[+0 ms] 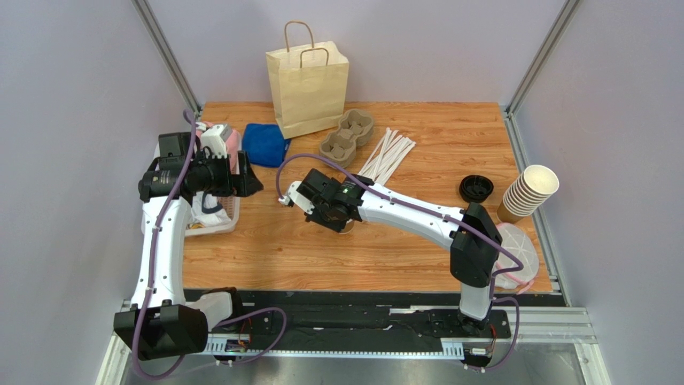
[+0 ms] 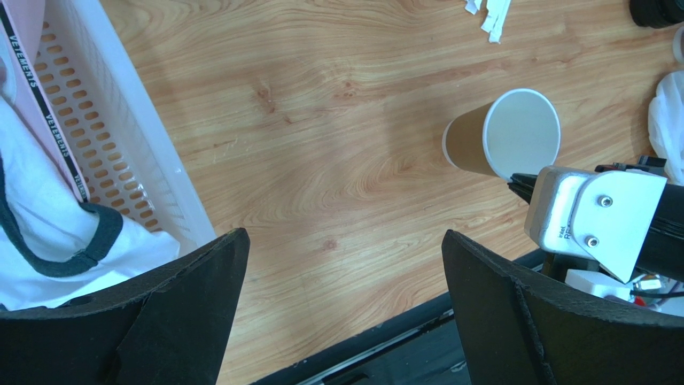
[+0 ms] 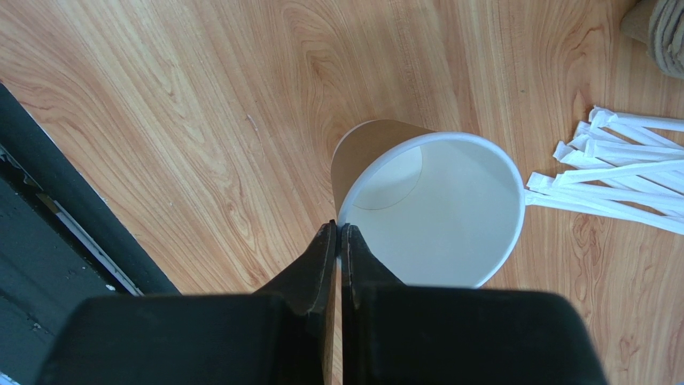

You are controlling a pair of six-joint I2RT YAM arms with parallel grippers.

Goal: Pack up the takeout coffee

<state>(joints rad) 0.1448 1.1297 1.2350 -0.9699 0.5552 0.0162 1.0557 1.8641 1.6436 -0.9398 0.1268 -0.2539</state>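
The right pincer (image 3: 338, 233) is pinching the near rim of the cup (image 3: 433, 208), its fingers pressed almost flat together on the thin paper wall. The cup is standing upright and lidless near the middle of the table (image 1: 265, 241). The lid (image 1: 476, 188) is lying well apart to the right, near the stack (image 1: 530, 192), and the bag (image 1: 307, 84) is standing at the back edge. The left pincer (image 2: 344, 237) is hanging spread wide by the basket (image 2: 120, 144), holding nothing.

The step in hand is probably setting the cup down ready for its lid. A one-sided rim grip is likely tipping the cup easily, so the fingers should be parting only once the base is sitting flat. They should then be rising straight up, clear of the rim, before the arm is reaching for the lid.
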